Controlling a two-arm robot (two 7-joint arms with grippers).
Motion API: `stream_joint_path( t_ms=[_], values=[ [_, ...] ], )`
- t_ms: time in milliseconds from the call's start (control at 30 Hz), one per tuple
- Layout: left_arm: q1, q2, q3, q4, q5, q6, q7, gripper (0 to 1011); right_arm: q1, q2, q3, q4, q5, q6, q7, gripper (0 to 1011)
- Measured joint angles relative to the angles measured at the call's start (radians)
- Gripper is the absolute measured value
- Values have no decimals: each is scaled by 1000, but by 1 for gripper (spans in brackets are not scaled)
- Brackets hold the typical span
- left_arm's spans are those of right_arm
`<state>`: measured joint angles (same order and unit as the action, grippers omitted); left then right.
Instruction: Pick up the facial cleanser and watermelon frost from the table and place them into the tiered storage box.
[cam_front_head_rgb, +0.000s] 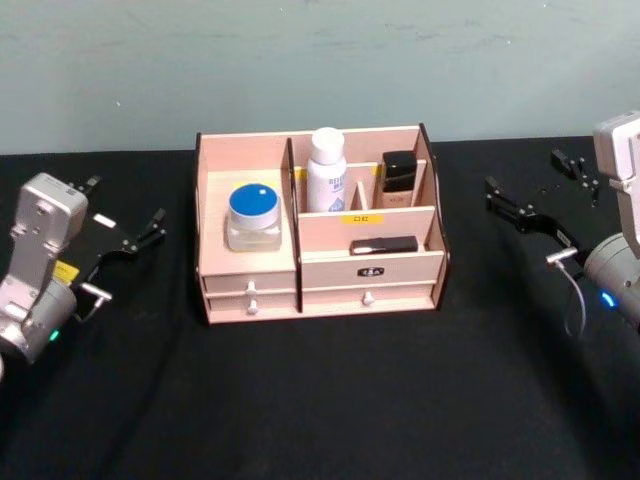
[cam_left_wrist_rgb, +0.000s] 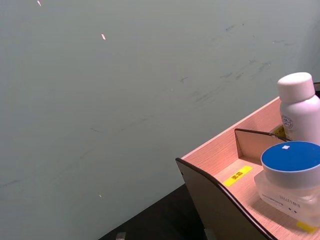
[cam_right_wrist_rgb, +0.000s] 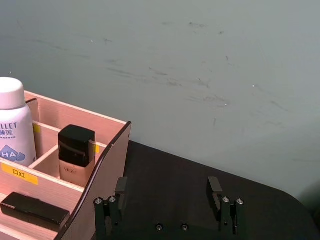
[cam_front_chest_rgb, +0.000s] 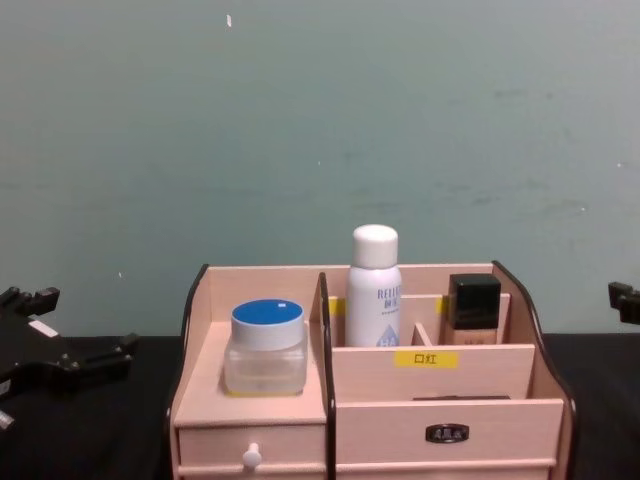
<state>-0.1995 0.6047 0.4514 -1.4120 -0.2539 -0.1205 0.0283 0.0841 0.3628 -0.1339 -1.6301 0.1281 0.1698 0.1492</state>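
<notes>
I've got a table (cam_front_head_rgb: 320, 400) under a black cloth — what rests directly on it is the tiered storage box (cam_front_head_rgb: 400, 270), pale wood with dark curved side edges, sitting near the far edge, close to the green wall (cam_front_head_rgb: 320, 60).

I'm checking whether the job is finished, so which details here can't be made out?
- Small drawer: shut, contents hidden in the head view.
- Flat black item: chest view hides most of it behind the tiered storage box front wall.
- White bottle: label cut off by the right wrist view's edge.
- Yellow labels: print too small in the head view.
</notes>
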Motion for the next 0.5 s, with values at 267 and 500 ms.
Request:
stream_joint_path(
  t_ms=[267, 500],
  values=[
    [0, 0, 0, 0, 0, 0, 0, 1010, 1, 1, -1, -5, 0, 0, 1, 1002],
    [0, 0, 0, 0, 0, 0, 0, 1010, 1, 2, -2, -8, 1, 0, 1, 1003]
  ],
)
